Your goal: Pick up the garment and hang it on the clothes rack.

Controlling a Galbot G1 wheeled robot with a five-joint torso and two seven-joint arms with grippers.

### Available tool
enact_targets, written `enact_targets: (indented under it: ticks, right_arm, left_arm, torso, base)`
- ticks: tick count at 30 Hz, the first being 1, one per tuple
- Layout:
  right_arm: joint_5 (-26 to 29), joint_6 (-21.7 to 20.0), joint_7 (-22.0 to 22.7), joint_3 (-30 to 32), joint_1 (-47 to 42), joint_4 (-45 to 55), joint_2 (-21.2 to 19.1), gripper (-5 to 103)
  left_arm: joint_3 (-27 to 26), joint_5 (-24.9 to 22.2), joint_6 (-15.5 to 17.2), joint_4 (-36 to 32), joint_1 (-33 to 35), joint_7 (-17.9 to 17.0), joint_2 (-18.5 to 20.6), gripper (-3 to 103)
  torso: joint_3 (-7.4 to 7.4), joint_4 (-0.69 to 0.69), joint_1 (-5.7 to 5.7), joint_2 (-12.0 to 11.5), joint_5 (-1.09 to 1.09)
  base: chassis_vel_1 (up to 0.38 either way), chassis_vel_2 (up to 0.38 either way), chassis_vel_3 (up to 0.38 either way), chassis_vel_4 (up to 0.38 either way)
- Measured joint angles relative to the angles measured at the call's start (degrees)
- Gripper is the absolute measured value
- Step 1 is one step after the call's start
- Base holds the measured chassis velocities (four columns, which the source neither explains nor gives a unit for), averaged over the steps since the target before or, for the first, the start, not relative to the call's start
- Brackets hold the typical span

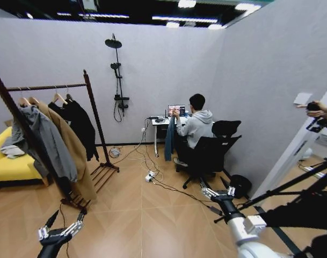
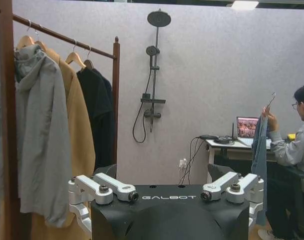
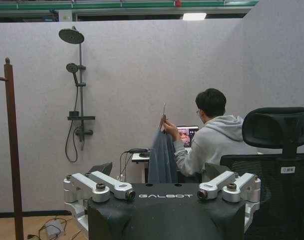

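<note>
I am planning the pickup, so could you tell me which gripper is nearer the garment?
Right. The right gripper sits low right of centre, below the garment a seated person holds up by the desk; the left gripper is low, far left near the clothes rack.

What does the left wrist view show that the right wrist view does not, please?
Left wrist view alone: the coats hanging on the clothes rack, a grey one, a tan one and a black one, plus the rack's top bar, with the open left end effector in front.

Right wrist view alone: the black office chair behind the seated person, a power strip on the floor, and the open right end effector.

Both: the shower pole, the desk with a laptop, and the person's hand holding up the teal garment by its hanger.
</note>
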Motion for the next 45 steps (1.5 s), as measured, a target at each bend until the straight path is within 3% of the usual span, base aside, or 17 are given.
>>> enact_targets:
  ticks: [11, 14, 15, 17, 18, 19, 21, 22, 24, 27, 29, 32, 35, 38, 40, 43, 45]
  right_arm:
    - [0.08, 1.56, -0.01, 0.30, -0.35, -1.40, -0.50, 100]
    - [0.36, 1.79, -0.01, 0.46, -0.33, -1.62, -0.61, 100]
    - [0.45, 1.83, -0.01, 0.54, -0.28, -1.79, -0.71, 100]
    - [0.55, 1.85, -0.01, 0.60, -0.26, -1.84, -0.77, 100]
    - [0.73, 1.91, -0.01, 0.64, -0.22, -1.87, -0.84, 100]
    - [0.73, 1.91, -0.01, 0.64, -0.22, -1.87, -0.84, 100]
    - [0.87, 2.00, 0.02, 0.66, -0.03, -2.16, -0.96, 100]
    - [0.91, 2.10, 0.04, 0.67, 0.04, -2.29, -0.98, 100]
    - [0.92, 2.28, 0.04, 0.66, 0.09, -2.36, -1.02, 100]
    - [1.13, 2.44, 0.12, 0.72, 0.07, -2.57, -1.12, 100]
    - [1.34, 2.89, 0.16, 1.04, -0.01, -2.75, -1.23, 100]
    - [1.58, 3.42, 0.18, 1.34, -0.12, -3.07, -1.37, 100]
    - [1.74, 3.73, 0.19, 1.67, -0.26, -3.13, -1.42, 100]
    - [1.83, 3.85, 0.23, 1.89, -0.34, -3.27, -1.49, 100]
    - [1.81, 3.95, 0.21, 1.94, -0.32, -3.40, -1.50, 100]
    - [1.55, 3.96, 0.01, 1.80, -0.01, -3.83, -1.47, 100]
    - [1.15, 3.96, -0.16, 1.76, 0.32, -4.07, -1.43, 100]
  left_arm:
    - [0.00, 0.00, 0.00, -0.01, 0.00, 0.02, 0.00, 100]
    - [0.00, 0.00, 0.00, 0.00, -0.01, 0.00, 0.00, 100]
    - [0.00, 0.00, 0.00, -0.01, 0.00, 0.03, 0.00, 100]
    - [0.00, 0.00, 0.00, -0.01, -0.01, 0.01, 0.00, 100]
    - [0.00, 0.00, 0.00, 0.00, -0.01, 0.00, 0.00, 100]
    - [0.00, 0.00, 0.00, 0.00, -0.01, 0.00, 0.00, 100]
    - [-0.01, 0.00, -0.01, -0.02, 0.00, 0.02, -0.01, 100]
    - [0.00, 0.00, 0.00, 0.00, 0.00, 0.02, 0.00, 100]
    - [0.00, 0.00, 0.00, 0.00, -0.01, 0.00, 0.00, 100]
    - [-0.01, 0.00, -0.01, -0.02, 0.00, 0.01, 0.00, 100]
    - [0.00, 0.00, 0.00, 0.00, -0.01, 0.00, 0.00, 100]
    - [0.00, 0.01, 0.00, -0.02, 0.00, 0.02, 0.00, 100]
    - [0.00, 0.00, 0.00, 0.00, -0.01, 0.00, 0.00, 100]
    - [-0.01, 0.00, 0.00, -0.01, 0.00, 0.02, 0.00, 100]
    - [0.00, 0.01, 0.00, 0.00, -0.01, 0.00, 0.00, 100]
    - [0.00, 0.00, 0.00, -0.01, 0.00, 0.01, -0.01, 100]
    - [0.00, 0.00, 0.00, 0.00, -0.01, 0.01, 0.00, 100]
  torso:
    - [0.01, 0.02, 0.02, -0.01, 0.12]
    - [0.00, -0.01, 0.02, 0.00, 0.00]
    - [0.01, 0.02, 0.02, -0.01, 0.14]
    - [0.01, 0.01, 0.02, -0.01, 0.14]
    - [0.00, -0.01, 0.01, 0.00, -0.04]
    - [0.00, -0.01, 0.01, 0.00, -0.04]
    - [0.00, 0.04, 0.00, 0.00, 0.18]
    - [0.00, -0.01, 0.01, 0.00, 0.00]
    - [-0.01, -0.01, -0.01, 0.00, -0.03]
    - [0.00, 0.04, 0.00, 0.00, 0.17]
    - [-0.01, -0.01, -0.01, 0.01, -0.02]
    - [0.00, 0.02, 0.00, 0.01, 0.16]
    - [0.00, -0.02, 0.00, 0.01, -0.04]
    - [0.00, 0.02, 0.00, 0.00, 0.16]
    - [-0.01, -0.01, 0.00, 0.01, -0.02]
    - [0.00, 0.02, -0.01, 0.01, 0.16]
    - [0.01, 0.00, 0.01, -0.01, 0.09]
  base:
    - [-0.344, 0.353, 0.341, -0.343]
    - [-0.374, 0.363, 0.371, -0.368]
    - [-0.366, 0.369, 0.329, -0.358]
    - [-0.342, 0.369, 0.329, -0.328]
    - [-0.368, 0.306, 0.389, -0.332]
    - [-0.368, 0.306, 0.389, -0.332]
    - [-0.349, 0.370, 0.332, -0.350]
    - [-0.360, 0.340, 0.378, -0.318]
    - [-0.352, 0.340, 0.378, -0.318]
    - [-0.340, 0.395, 0.352, -0.375]
    - [-0.357, 0.336, 0.380, -0.348]
    - [-0.363, 0.364, 0.362, -0.361]
    - [-0.348, 0.352, 0.374, -0.343]
    - [-0.355, 0.369, 0.355, -0.364]
    - [-0.352, 0.350, 0.349, -0.352]
    - [-0.351, 0.359, 0.337, -0.367]
    - [-0.331, 0.362, 0.349, -0.342]
